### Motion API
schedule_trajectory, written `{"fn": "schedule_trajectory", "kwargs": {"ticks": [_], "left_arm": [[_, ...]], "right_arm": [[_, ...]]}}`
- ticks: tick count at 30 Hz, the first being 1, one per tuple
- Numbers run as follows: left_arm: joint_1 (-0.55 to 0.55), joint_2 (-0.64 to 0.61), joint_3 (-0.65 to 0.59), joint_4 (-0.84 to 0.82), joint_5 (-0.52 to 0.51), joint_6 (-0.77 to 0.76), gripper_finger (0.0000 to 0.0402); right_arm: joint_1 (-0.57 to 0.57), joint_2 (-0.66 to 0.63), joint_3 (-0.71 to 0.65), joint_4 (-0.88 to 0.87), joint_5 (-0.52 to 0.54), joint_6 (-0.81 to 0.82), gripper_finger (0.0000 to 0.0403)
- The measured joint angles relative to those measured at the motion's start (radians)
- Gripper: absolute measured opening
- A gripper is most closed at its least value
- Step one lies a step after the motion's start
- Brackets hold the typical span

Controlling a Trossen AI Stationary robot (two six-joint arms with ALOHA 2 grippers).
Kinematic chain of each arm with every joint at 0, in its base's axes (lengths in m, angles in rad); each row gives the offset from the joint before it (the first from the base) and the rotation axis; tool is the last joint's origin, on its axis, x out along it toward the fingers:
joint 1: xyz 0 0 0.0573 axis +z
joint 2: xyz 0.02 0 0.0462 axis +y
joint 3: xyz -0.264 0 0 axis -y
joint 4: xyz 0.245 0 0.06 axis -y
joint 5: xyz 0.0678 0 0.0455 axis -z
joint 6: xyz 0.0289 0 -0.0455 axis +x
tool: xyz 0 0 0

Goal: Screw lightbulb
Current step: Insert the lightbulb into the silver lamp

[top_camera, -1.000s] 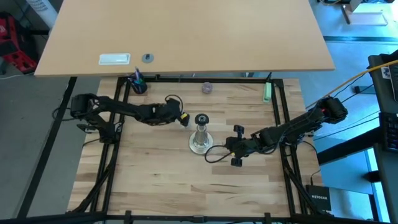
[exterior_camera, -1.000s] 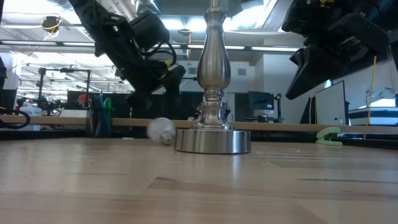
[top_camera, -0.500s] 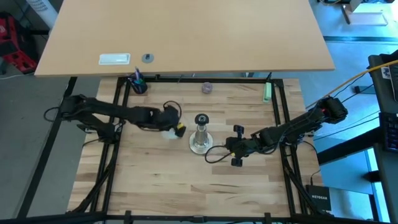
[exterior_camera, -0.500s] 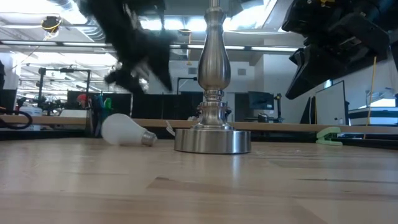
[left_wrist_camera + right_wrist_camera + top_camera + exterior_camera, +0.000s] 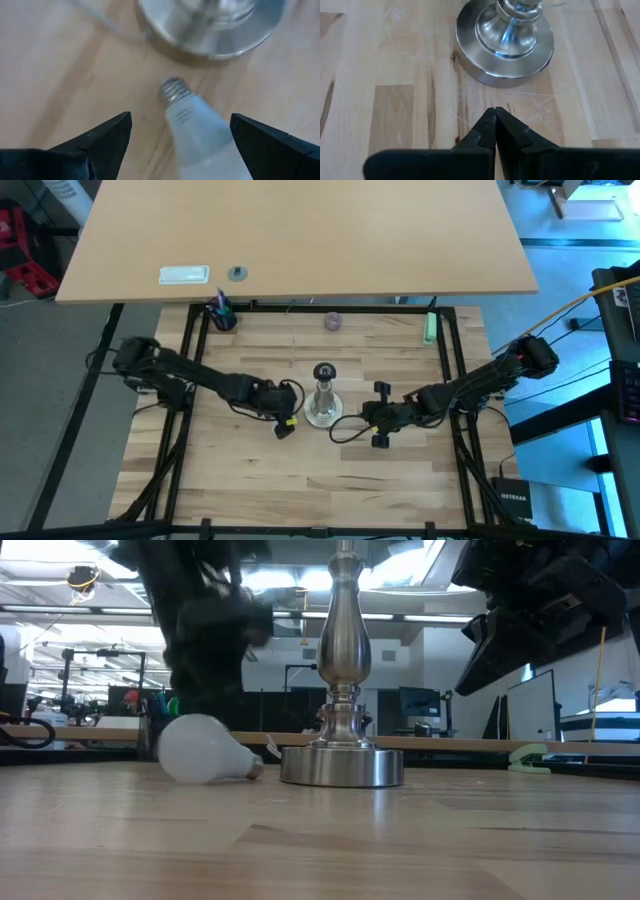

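Nothing of the screwing is done yet. Small white frosted lightbulb lies on its side on the pale wooden table, threaded metal base pointing toward the silvery round-based lamp stand, just beside it, not touching as far as the low view shows. Stand's dark socket sits empty on top.

Left gripper hangs over the bulb, fingers spread wide on either side of the globe, no contact visible; the wrist view is blurred, so its exact height above the wood is uncertain. Right gripper waits near the stand's other side, fingers pressed together, holding nothing.

Left to do, by my reckoning: grasp, lift, upend, seat the thread, turn it home
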Motion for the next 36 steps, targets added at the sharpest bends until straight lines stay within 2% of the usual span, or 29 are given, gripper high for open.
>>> {"fn": "schedule_trajectory", "kwargs": {"ticks": [3, 9, 14, 17, 22, 25, 27, 29, 31, 36], "left_arm": [[0.009, 0.038, -0.001, -0.004, 0.05, -0.024, 0.0327], [0.025, 0.007, 0.0, -0.016, 0.049, -0.024, 0.0327], [0.024, -0.016, 0.008, -0.111, 0.061, -0.028, 0.0327], [0.014, -0.036, 0.071, -0.206, 0.065, -0.056, 0.0327], [-0.085, -0.053, 0.168, -0.253, 0.058, -0.109, 0.0327], [-0.167, -0.035, 0.157, -0.286, 0.063, -0.177, 0.0327], [-0.213, -0.011, 0.154, -0.369, 0.061, -0.239, 0.0327], [-0.252, 0.01, 0.154, -0.46, 0.016, -0.292, 0.0327], [-0.283, 0.026, 0.154, -0.528, -0.07, -0.337, 0.0327], [-0.301, 0.052, 0.154, -0.545, -0.22, -0.343, 0.0327]], "right_arm": [[0.0, 0.0, 0.0, 0.0, 0.0, 0.0, 0.001], [0.0, 0.0, 0.0, 0.0, 0.0, 0.0, 0.001], [0.0, 0.0, 0.0, 0.0, 0.0, 0.0, 0.001], [0.0, 0.0, 0.0, 0.0, 0.0, 0.0, 0.001], [0.0, 0.0, 0.0, 0.0, 0.0, 0.0, 0.001], [0.0, 0.0, 0.0, 0.0, 0.0, 0.0, 0.001], [0.0, 0.0, 0.0, 0.0, 0.0, 0.0, 0.001], [0.0, 0.0, 0.0, 0.0, 0.0, 0.0, 0.001], [0.0, 0.0, 0.0, 0.0, 0.001, -0.001, 0.001], [0.0, 0.0, 0.0, 0.0, 0.002, -0.001, 0.001]]}}
